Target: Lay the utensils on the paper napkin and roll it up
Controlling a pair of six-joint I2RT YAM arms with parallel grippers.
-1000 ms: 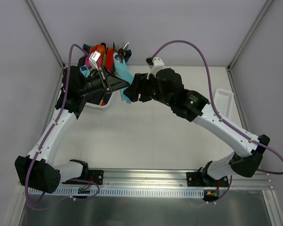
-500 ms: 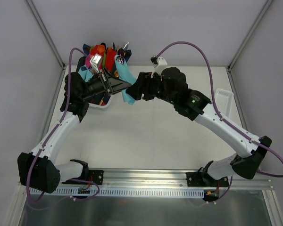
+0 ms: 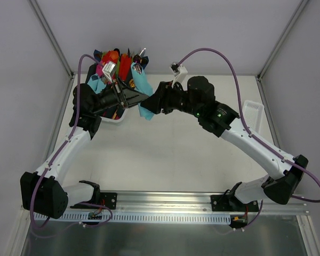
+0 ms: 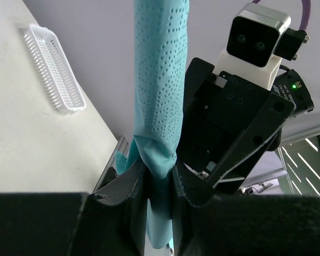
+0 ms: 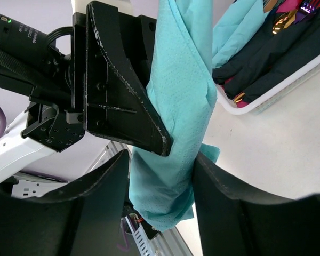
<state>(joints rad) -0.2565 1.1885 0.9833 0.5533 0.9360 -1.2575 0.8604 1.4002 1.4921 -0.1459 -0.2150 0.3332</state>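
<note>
Left gripper (image 4: pixel 159 180) is pinched tight on the paper napkin (image 4: pixel 160 80), which hangs bunched in mid-air just right of the basket (image 5: pixel 256 101). Right gripper (image 5: pixel 160 176) straddles it, jaws apart. The danger: opposing pulls could tear this thin paper!

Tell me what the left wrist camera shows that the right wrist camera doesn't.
Only the left wrist view shows a white slotted tray on the table and the right arm's wrist camera.

Only the right wrist view shows a white bin holding dark navy bundles and gold cutlery. It also shows the right pincer flanking the teal paper napkin; whether it grips is unclear.

Both views show that napkin clamped in the left pincer.
</note>
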